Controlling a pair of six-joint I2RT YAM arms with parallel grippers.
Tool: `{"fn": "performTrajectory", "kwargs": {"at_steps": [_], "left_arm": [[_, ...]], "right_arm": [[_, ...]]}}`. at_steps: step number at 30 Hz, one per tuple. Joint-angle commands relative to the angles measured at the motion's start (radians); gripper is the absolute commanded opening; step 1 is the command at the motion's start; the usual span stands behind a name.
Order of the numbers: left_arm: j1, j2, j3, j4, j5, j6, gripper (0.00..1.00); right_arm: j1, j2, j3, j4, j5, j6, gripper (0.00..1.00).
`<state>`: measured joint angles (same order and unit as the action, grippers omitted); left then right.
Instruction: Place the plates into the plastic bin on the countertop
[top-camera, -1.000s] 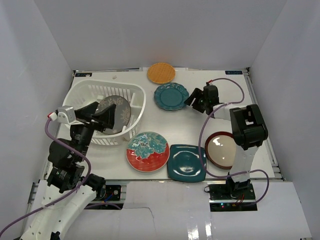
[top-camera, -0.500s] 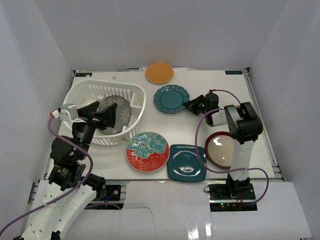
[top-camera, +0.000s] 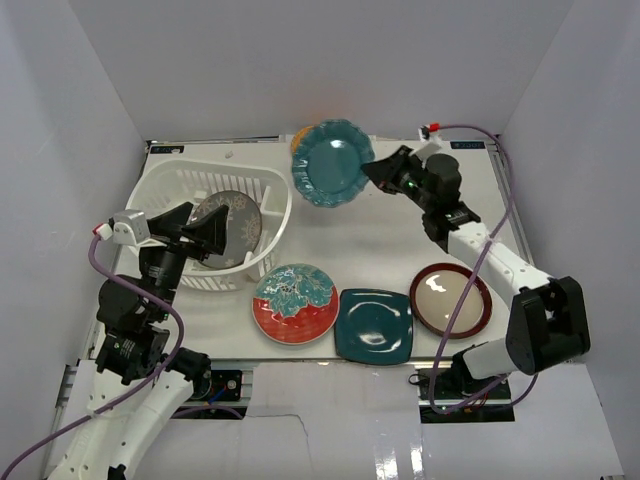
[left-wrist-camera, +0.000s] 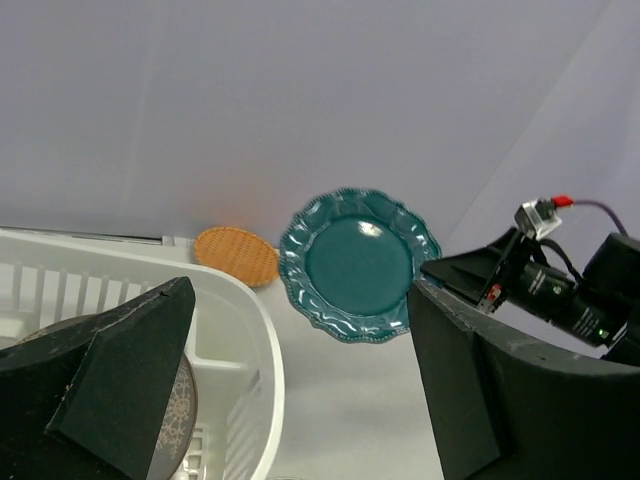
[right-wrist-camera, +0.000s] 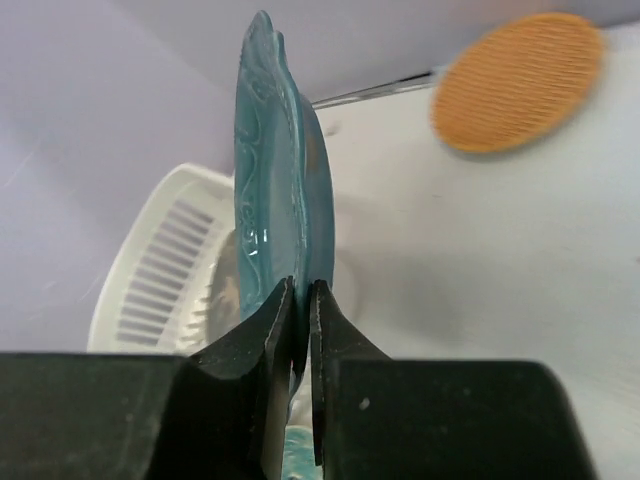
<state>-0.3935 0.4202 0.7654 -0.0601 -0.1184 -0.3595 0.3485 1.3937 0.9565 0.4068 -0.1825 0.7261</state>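
R gripper (right-wrist-camera: 300, 290): jaws clamped on rim of teal scalloped plate (top-camera: 330, 162). Plate is held on edge, clear of countertop (top-camera: 350, 250), just right of plastic bin (top-camera: 283, 195) at far side. In top view it partly covers orange woven plate (left-wrist-camera: 236, 255).

L gripper (top-camera: 208, 218): jaws spread wide, nothing between them, positioned over bin.

Grey plate (top-camera: 238, 212) sits inside bin.

Near row on countertop, L to R: red-rimmed floral plate (top-camera: 295, 302), dark teal square plate (top-camera: 374, 325), maroon-rimmed plate (top-camera: 450, 300).
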Motion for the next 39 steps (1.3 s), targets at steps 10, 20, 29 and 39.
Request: {"fn": "performTrajectory", "kwargs": {"at_steps": [10,20,29,39], "left_arm": [[0.025,-0.004,-0.008,-0.006,0.003,0.004,0.98],[0.028,-0.011,-0.009,-0.003,0.016,-0.001,0.98],[0.028,-0.012,-0.009,-0.004,0.017,-0.001,0.98],[0.028,-0.023,-0.011,-0.003,0.019,-0.002,0.98]], "right_arm": [[0.414,0.500,0.821,-0.276,0.008,-0.250,0.08],[0.506,0.810,1.140,-0.477,0.029,-0.281,0.08],[0.520,0.782,1.095,-0.503,0.115,-0.319,0.84],[0.328,0.339,0.488,-0.344,-0.216,-0.439,0.66]]}}
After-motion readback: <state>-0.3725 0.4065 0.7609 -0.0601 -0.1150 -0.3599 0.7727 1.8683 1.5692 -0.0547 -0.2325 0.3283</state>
